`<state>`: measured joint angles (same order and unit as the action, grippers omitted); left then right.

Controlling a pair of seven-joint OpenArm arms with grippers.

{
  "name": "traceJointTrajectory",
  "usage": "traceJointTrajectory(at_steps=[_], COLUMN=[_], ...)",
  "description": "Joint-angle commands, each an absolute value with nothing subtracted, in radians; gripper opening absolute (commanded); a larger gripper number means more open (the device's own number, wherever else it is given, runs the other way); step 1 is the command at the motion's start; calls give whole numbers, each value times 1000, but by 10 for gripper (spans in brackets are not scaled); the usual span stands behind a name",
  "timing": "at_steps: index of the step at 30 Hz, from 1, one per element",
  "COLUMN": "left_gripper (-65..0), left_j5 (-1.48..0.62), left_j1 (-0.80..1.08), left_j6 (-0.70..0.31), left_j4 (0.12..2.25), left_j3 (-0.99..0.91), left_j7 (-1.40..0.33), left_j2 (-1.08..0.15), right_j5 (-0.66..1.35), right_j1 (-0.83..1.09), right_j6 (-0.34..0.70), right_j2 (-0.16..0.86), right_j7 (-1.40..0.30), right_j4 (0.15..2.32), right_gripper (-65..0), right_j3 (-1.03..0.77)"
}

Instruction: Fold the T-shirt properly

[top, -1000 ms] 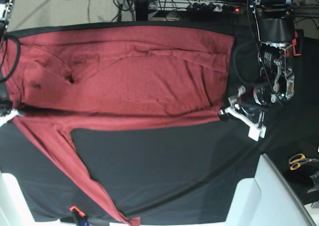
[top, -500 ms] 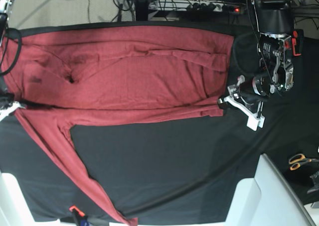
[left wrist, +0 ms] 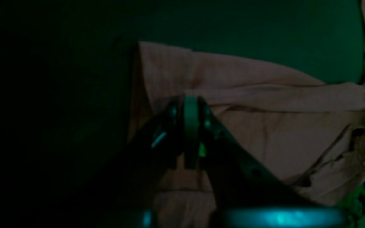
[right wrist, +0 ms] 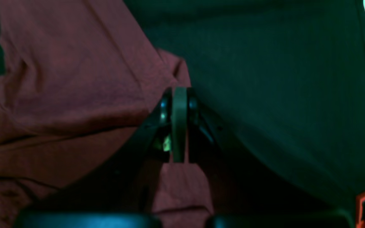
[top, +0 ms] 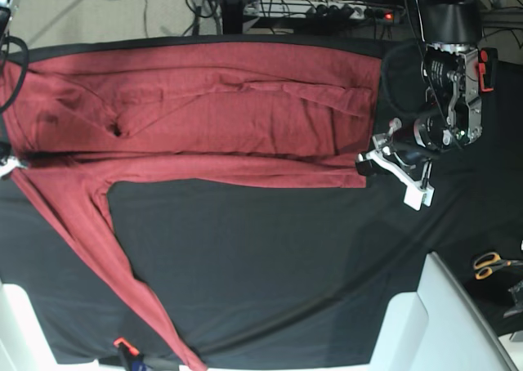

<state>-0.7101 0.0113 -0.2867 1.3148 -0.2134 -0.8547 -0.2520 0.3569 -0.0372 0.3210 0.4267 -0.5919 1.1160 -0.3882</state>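
Note:
The maroon T-shirt (top: 204, 109) lies spread along the far half of the black tablecloth (top: 270, 265), its near edge doubled over. One long sleeve (top: 106, 257) trails diagonally toward the front edge. At the right of the base view my left gripper (top: 364, 165) is shut on the shirt's hem corner. The left wrist view shows that gripper (left wrist: 191, 103) pinching the cloth (left wrist: 265, 95). My right gripper (top: 6, 167) sits at the far left edge, shut on the shoulder end. In the right wrist view the right gripper (right wrist: 178, 93) clamps red fabric (right wrist: 74, 79).
Orange-handled scissors (top: 490, 263) lie at the right edge. White bins stand at the front right (top: 458, 322) and front left (top: 16, 330). An orange-tipped tool (top: 122, 345) lies by the front edge. Cables and a power strip (top: 343, 10) run behind the table.
Both grippers have carried the shirt's near edge toward the far side of the table. The folded band has widened a little and the sleeve has dragged along with it.

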Motion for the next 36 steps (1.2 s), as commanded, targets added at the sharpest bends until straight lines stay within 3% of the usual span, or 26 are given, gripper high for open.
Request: traceJointTrajectory(at_steps=[1, 36], left_gripper=[-650, -650], left_j5=[-727, -727], left_j1=[10, 170], left_j6=[-292, -292], left_j4=[1340, 1442], left_j3=[-219, -217], left_j7=[-843, -843], left_j2=[-263, -255], right_j5=[358, 361], right_j1=[-41, 70], right_j6=[317, 318], right_j2=[449, 444], right_j7=[-581, -587], right_j4=[1133, 1135], right_gripper=[-650, -650], right_j3=[-394, -464])
